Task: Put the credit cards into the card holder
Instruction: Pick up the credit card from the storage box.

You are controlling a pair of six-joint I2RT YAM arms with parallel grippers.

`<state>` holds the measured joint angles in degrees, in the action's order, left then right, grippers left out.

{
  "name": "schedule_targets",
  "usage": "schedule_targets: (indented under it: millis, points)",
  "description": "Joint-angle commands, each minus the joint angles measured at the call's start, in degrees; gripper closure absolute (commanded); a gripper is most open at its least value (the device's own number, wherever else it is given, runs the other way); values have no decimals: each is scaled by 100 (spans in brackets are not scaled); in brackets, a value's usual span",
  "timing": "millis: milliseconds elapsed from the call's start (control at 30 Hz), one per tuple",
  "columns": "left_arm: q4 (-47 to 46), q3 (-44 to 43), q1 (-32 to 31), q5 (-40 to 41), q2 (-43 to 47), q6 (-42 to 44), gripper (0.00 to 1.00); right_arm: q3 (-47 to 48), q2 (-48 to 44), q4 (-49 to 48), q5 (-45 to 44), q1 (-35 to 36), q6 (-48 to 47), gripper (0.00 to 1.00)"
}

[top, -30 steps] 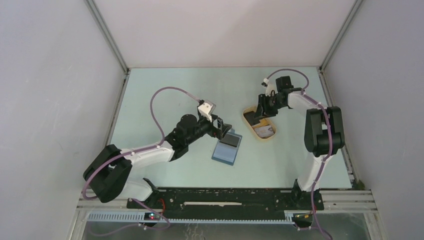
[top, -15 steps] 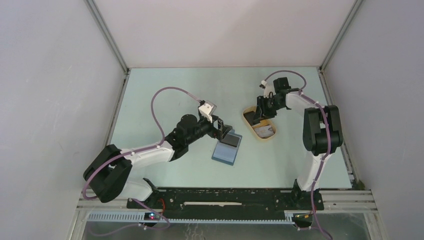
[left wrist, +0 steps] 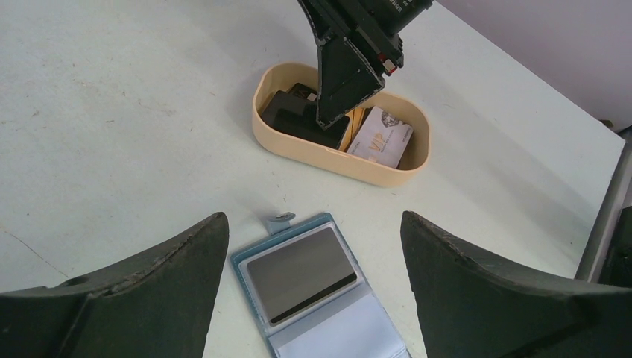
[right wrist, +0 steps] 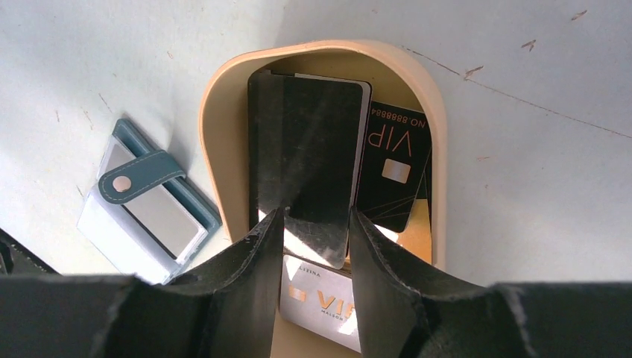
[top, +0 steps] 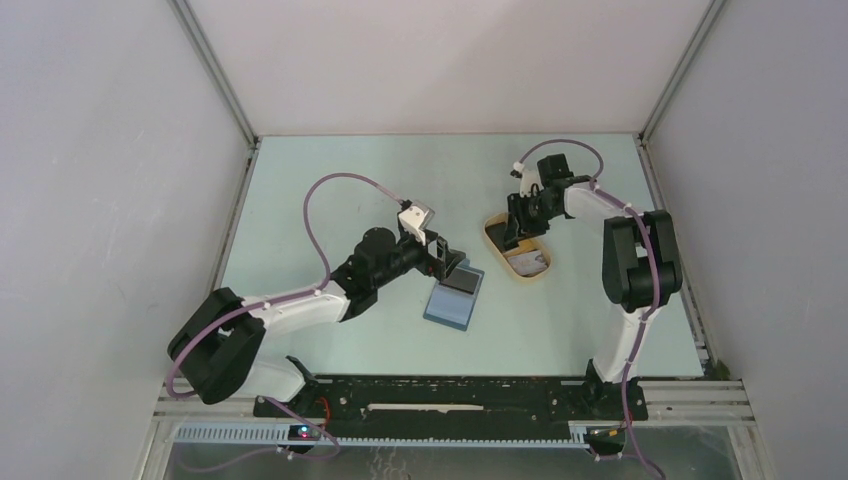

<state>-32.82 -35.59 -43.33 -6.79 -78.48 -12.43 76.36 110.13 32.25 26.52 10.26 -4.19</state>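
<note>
The card holder (left wrist: 247, 262) lies open on the table, with a grey credit card (left wrist: 302, 276) in its upper pocket. My left gripper (left wrist: 313, 220) hovers well above it, open and empty; from above it (top: 447, 262) sits at the card holder's (top: 450, 305) far-left corner. My right gripper (right wrist: 314, 220) reaches down into the beige tray (right wrist: 436, 112). Its jaws are partly apart over a tilted black credit card (right wrist: 305, 134), and I cannot see whether they touch it. A black VIP card (right wrist: 391, 164) and a whitish VIP card (right wrist: 320, 302) also lie in the tray.
The beige oval tray (top: 545, 270) sits right of the card holder, a short gap between them. The right arm's fingers (left wrist: 346, 74) stand steeply in the tray. Enclosure walls ring the table and a metal rail (top: 450, 395) runs along its near edge.
My right gripper has moved only slightly over the tray's far end. The left arm and the card holder have stayed put.
</note>
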Motion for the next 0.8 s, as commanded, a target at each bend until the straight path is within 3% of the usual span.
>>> schedule_targets:
  millis: [0,533,767]
  points:
    - [-102,-352,13,-128,-21,153,10,213,-239,-1,-169,122,-189,54]
    - [-102,-360,14,-191,-36,162,10,187,-516,-94,-997,471,-563,54]
    - [-102,-358,12,-210,-36,162,10,189,-492,-84,-953,445,-568,53]
